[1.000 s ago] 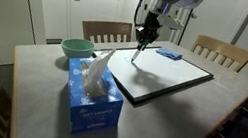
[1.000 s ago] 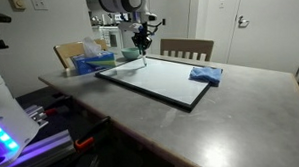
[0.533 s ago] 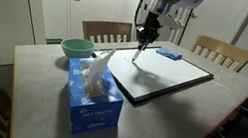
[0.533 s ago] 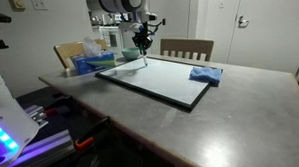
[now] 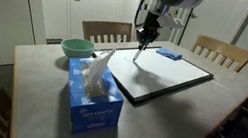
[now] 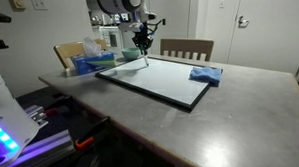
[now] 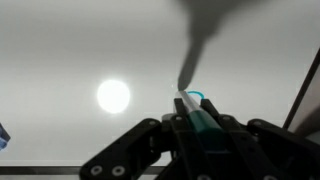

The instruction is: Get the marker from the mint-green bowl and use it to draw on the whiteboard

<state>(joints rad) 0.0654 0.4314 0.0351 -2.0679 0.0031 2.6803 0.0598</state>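
In both exterior views the gripper (image 5: 149, 30) hung at upper centre, clamped on the marker (image 5: 140, 50). The marker slanted down onto the whiteboard (image 5: 173, 79), and its tip touched the board. In an exterior view the mint-green bowl (image 5: 77, 47) sat left of centre, above the tissue box (image 5: 93, 99). Where the gripper (image 6: 141, 36) showed from a different angle, the bowl could also be made out. Only the wrist view showed the fingers (image 7: 150, 135) pinching the marker (image 7: 190, 104) at lower centre. There the whiteboard (image 7: 60, 60) filled the frame, its black edge cut off at right, and the marker's far end was a blur.
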